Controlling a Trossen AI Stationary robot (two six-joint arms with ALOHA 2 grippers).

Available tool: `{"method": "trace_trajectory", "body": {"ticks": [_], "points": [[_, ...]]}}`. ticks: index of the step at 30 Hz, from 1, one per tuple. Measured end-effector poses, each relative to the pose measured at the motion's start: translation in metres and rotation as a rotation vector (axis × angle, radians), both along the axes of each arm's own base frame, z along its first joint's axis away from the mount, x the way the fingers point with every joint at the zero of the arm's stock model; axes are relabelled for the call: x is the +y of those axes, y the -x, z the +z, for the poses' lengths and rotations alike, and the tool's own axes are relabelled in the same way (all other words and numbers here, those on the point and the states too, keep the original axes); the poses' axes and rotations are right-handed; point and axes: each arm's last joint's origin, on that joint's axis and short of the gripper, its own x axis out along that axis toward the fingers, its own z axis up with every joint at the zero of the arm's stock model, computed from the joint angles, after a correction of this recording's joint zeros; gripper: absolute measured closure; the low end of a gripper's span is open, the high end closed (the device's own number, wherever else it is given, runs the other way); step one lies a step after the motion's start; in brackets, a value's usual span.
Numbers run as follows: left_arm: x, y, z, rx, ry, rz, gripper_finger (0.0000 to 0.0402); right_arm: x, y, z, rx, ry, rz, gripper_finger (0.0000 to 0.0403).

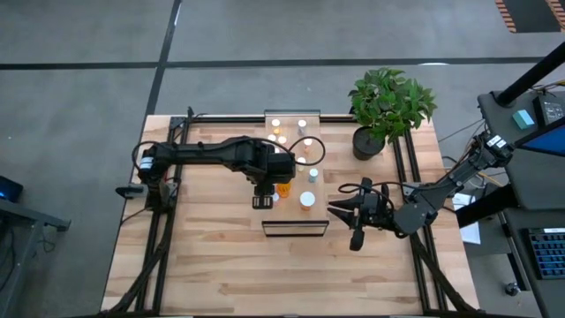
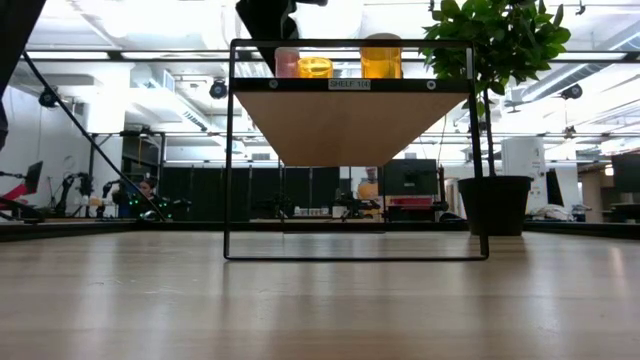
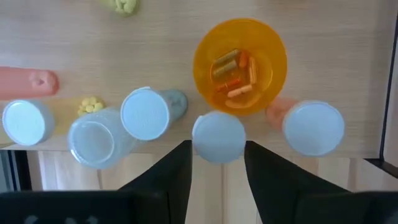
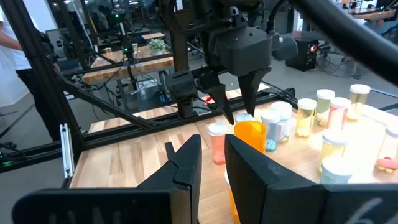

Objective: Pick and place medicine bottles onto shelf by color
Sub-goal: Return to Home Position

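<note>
The long light-wood shelf with a dark frame [image 1: 296,227] stands in the middle of the plank table [image 1: 212,265]. It runs from near the far edge toward the near edge. Bare planks show on its left side under the left arm [image 1: 203,155], and also between its near end and the table's near edge. A green potted plant [image 1: 385,106] stands at the far right corner, just beside the shelf's far end.

The small medicine bottles with white caps [image 1: 306,200] stand on the board from its far end to past the middle. The last part before the near end is bare wood. The wide open-topped orange bottle with capsules inside [image 3: 239,65] is among those closest to the near end. A pink bottle [image 4: 217,144] stands just beside it.

The left arm reaches about level from the table's left edge across to the shelf. Its wrist is bent so that the left gripper [image 1: 262,201] points straight down by the board's left edge, close above the bottles. Its fingers are spread and released. Seen from above, one white cap shows between the tips, and I cannot tell if they touch it.

The right arm [image 1: 441,190] comes in high above the table from the table's right edge. The right gripper [image 1: 342,216] is to the right of the shelf's near end, apart from it, and points toward the bottles. Its fingers are a little parted, with nothing between them.
</note>
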Motion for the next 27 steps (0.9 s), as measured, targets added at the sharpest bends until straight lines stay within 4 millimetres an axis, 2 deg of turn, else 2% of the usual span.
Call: {"method": "trace_trajectory", "body": {"ticks": [7, 15, 20, 27], "points": [[0.000, 0.004, 0.003, 0.009, 0.001, 0.003, 0.0271, 0.000, 0.000, 0.000, -0.001, -0.006, -0.001, 0.0342], [-0.001, 0.030, 0.035, -0.095, 0.018, 0.047, 0.0271, 0.000, 0.000, 0.000, -0.013, -0.057, -0.006, 0.0342], [-0.007, 0.044, 0.063, -0.284, 0.043, 0.077, 0.0271, 0.001, 0.000, 0.001, -0.028, -0.120, 0.023, 0.0342], [-0.023, 0.050, 0.096, -0.575, 0.078, 0.022, 0.0271, 0.003, -0.001, 0.004, -0.032, -0.146, 0.068, 0.0342]]}}
